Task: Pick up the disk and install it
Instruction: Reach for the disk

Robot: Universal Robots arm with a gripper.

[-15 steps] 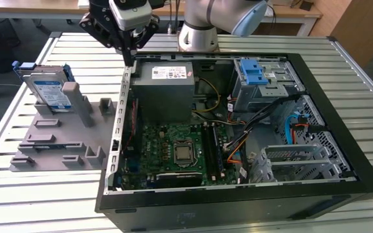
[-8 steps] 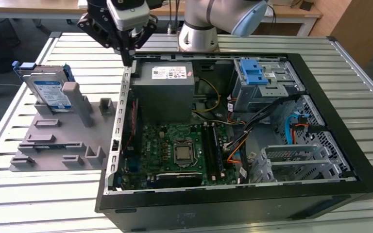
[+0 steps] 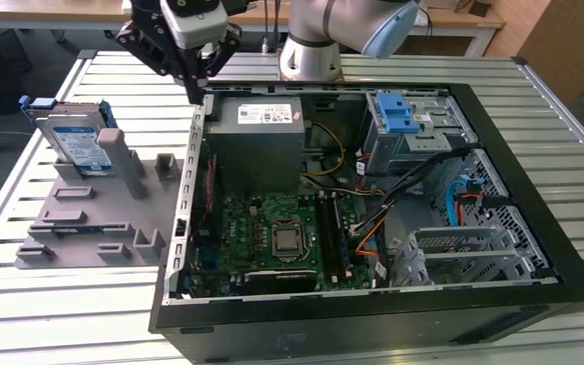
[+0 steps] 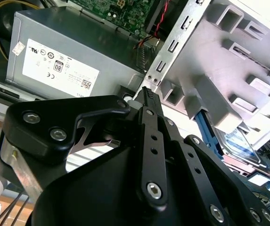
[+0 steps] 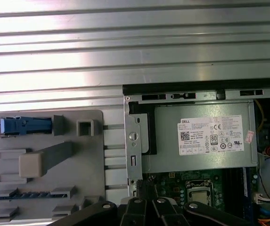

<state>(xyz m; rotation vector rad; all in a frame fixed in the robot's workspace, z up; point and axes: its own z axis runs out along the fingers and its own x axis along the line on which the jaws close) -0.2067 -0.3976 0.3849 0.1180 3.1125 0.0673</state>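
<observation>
In the exterior view, the arm reaches over the far edge of the slatted desk. Its claw points down just above the far corner of the open computer case, on the exterior view's left. The claw's fingers are pressed together and hold nothing. The disk stands upright in a grey holder on the desk, beside the case on the exterior view's left and well apart from the claw. Inside the case lie a grey power supply, a green circuit board and a silver drive cage with a blue latch.

In the second wrist view, the black claw shows closed to a single tip, close to the metal wall of the case. The power supply lies on one side of it, and the holder with the disk on the other.

In the first wrist view, the disk is seen edge-on, its blue frame sitting in a slot of the holder. The power supply sits in the case beside it, with the claw near the case wall between them.
</observation>
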